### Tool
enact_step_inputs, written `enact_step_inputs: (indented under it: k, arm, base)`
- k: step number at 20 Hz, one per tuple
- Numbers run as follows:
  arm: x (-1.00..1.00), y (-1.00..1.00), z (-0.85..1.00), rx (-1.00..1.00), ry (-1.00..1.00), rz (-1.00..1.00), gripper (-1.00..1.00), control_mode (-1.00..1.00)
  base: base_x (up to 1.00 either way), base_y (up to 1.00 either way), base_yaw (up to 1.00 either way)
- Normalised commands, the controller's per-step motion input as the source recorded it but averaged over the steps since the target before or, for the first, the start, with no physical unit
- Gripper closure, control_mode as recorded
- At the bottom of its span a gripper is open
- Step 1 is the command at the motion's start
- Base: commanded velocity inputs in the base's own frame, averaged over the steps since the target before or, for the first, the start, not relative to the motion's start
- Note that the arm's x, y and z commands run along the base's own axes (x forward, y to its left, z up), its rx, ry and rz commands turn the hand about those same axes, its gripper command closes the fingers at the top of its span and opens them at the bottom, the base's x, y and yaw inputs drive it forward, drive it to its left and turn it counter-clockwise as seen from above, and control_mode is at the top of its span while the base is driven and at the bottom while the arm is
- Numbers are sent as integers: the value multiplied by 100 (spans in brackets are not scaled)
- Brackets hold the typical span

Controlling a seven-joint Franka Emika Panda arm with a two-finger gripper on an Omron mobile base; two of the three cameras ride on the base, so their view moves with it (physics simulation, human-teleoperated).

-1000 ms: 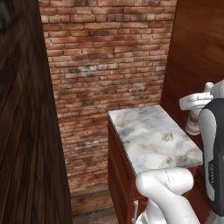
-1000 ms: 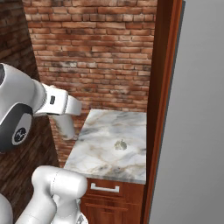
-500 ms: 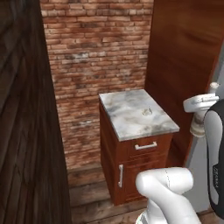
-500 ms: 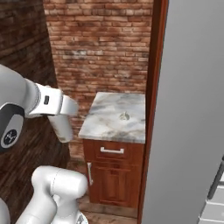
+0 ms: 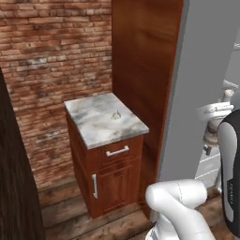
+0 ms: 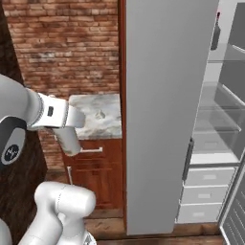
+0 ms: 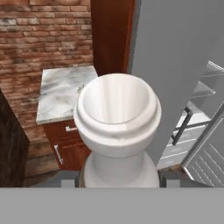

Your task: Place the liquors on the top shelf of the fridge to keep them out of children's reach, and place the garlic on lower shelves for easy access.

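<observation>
Grey fridge (image 6: 167, 110), red-brown brick wall (image 5: 51, 51)

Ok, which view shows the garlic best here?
Left base view: the garlic sits unobstructed on the marble counter. Right base view shows it smaller and fainter. In the hand view the cream bottle covers that spot.

The fridge's (image 6: 167, 110) grey door fills mid-frame; a dark red-capped bottle (image 6: 216, 33) stands at upper right — the garlic (image 6: 100, 115) lies on the marble desk (image 6: 107, 125), left of centre.
</observation>
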Motion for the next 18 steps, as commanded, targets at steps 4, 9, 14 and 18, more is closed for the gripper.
enact_step_inputs:
  k: [4, 9, 14, 18]
  arm:
    - [0, 0, 0, 0, 0, 0, 100, 100]
    - [0, 0, 0, 0, 0, 0, 100, 100]
    - [0, 0, 0, 0, 0, 0, 100, 100]
    - [0, 0, 0, 0, 0, 0, 100, 100]
  base:
    - [2, -79, -37]
    - [19, -75, -21]
    - [40, -74, -1]
    - [40, -80, 15]
